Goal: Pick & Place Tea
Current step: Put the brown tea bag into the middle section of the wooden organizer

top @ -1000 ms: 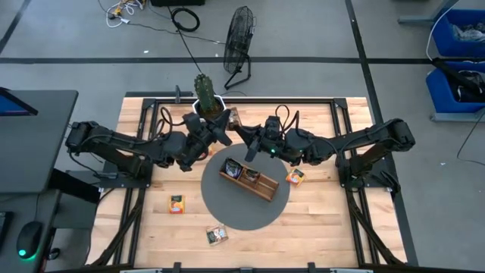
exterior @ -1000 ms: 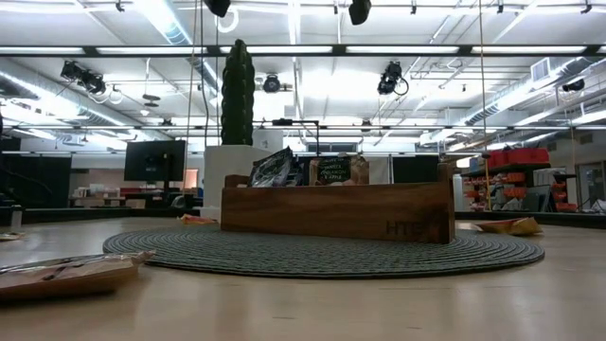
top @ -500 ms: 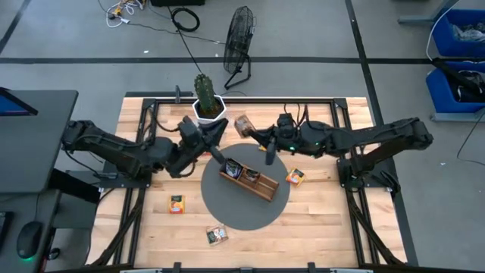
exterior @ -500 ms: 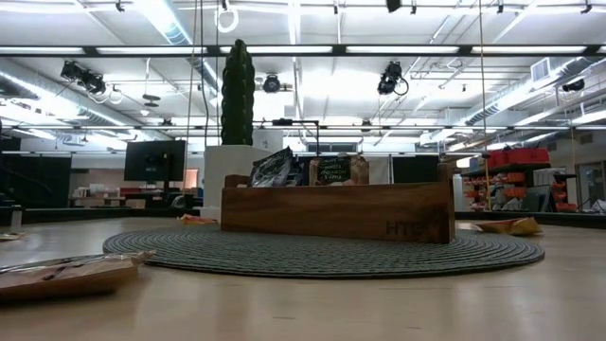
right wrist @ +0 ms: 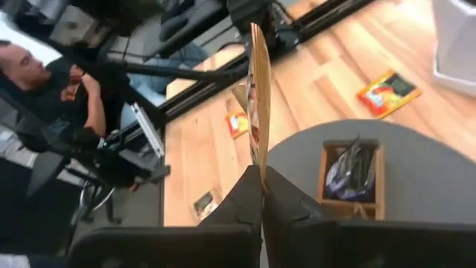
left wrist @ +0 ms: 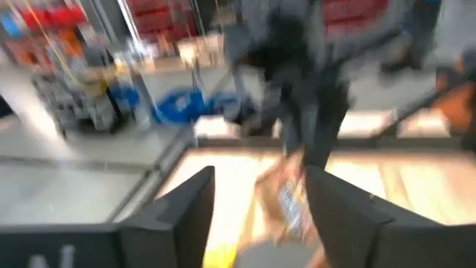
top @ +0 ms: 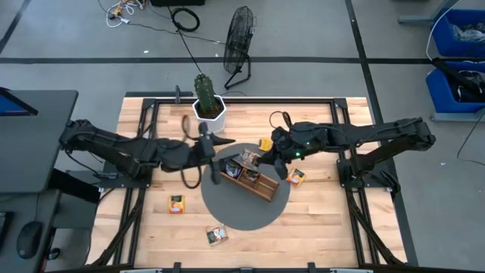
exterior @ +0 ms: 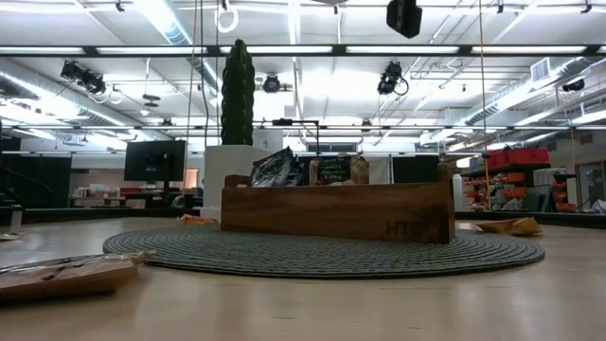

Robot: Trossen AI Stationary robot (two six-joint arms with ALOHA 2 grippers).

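The right tool (right wrist: 260,177) pinches a thin flat tea packet (right wrist: 258,112) edge-on between its closed fingers; the packet stands upright from the fingertips, pale with printed markings, and in the high view it sits above the end of the wooden tray (top: 248,179) nearer the cactus (top: 204,95). The tray lies slanted on a round grey mat (top: 244,189) in the middle of the counter (top: 318,227), and its compartments already hold packets: a dark blue-black one (right wrist: 346,170) leans in one end compartment, and the low view shows a dark packet (exterior: 273,167) and a green-labelled one (exterior: 333,170) sticking up above the tray wall. Loose packets lie on the bare wood: an orange one (top: 176,204) on the left side, a darker one (top: 217,235) near the front edge, an orange one (top: 295,177) just off the mat on the right, and another orange one (top: 265,143) beside the right arm. The left tool (top: 214,168) reaches over the mat's edge just beside the tray, its fingers (left wrist: 186,216) spread apart with nothing between them. The cactus in its white pot stands at the back of the counter, behind both arms. A seated person (right wrist: 56,93) shows beyond the counter in the right wrist view.
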